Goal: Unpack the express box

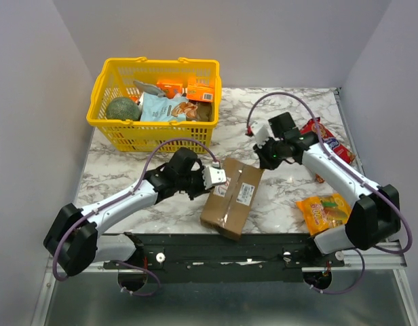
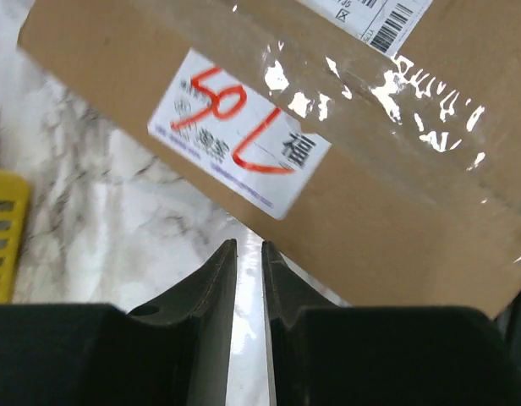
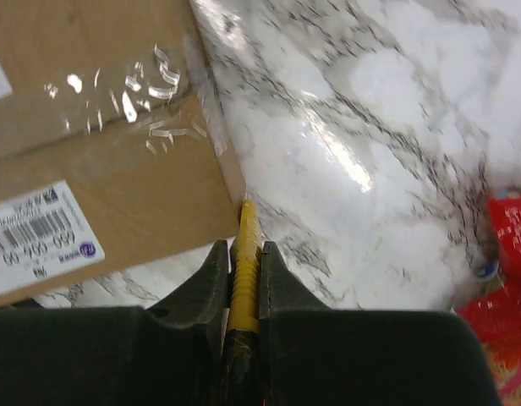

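Observation:
The express box [image 1: 229, 200] lies flat on the marble table between both arms, a brown carton with clear tape along its seam. In the left wrist view the express box [image 2: 396, 169] shows a white sticker with red scribble [image 2: 239, 131]. My left gripper [image 2: 249, 245] hovers just short of that edge, jaws a narrow gap apart with only table between them; from above the left gripper [image 1: 214, 178] sits at the box's left side. My right gripper [image 3: 244, 245] is shut on a yellow cutter [image 3: 245, 271], whose tip meets the corner of the express box [image 3: 117, 169] near its barcode label [image 3: 41, 228].
A yellow basket [image 1: 121, 136] with several snack packs stands at the back left; its rim [image 2: 2, 228] shows in the left wrist view. A red snack bag [image 1: 331, 142] lies at the right by my right arm, and an orange-yellow packet [image 1: 324, 212] lies nearer the front.

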You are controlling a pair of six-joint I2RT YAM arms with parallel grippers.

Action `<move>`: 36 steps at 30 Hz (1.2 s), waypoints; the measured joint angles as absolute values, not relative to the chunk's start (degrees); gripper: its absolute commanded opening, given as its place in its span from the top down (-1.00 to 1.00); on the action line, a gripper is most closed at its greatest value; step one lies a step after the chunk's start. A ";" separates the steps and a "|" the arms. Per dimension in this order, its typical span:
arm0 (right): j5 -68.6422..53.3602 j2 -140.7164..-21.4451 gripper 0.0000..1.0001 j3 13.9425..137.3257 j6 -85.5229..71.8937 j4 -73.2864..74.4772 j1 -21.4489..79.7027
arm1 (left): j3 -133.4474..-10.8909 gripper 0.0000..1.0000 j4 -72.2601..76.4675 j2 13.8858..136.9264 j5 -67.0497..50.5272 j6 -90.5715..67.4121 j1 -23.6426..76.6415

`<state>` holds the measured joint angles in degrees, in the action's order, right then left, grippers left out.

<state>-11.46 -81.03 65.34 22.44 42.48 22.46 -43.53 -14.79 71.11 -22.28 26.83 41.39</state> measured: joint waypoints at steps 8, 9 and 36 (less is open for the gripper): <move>-11.51 -89.49 0.99 72.75 22.39 39.13 35.24 | -44.88 0.46 -28.67 69.97 -34.33 38.44 47.64; -10.37 -90.11 0.99 73.73 22.35 38.61 35.38 | -45.23 0.46 -30.52 69.67 -34.44 40.32 47.75; -14.11 -78.19 0.99 63.81 27.90 52.80 30.06 | -34.28 0.67 -38.59 55.09 -31.48 59.13 52.90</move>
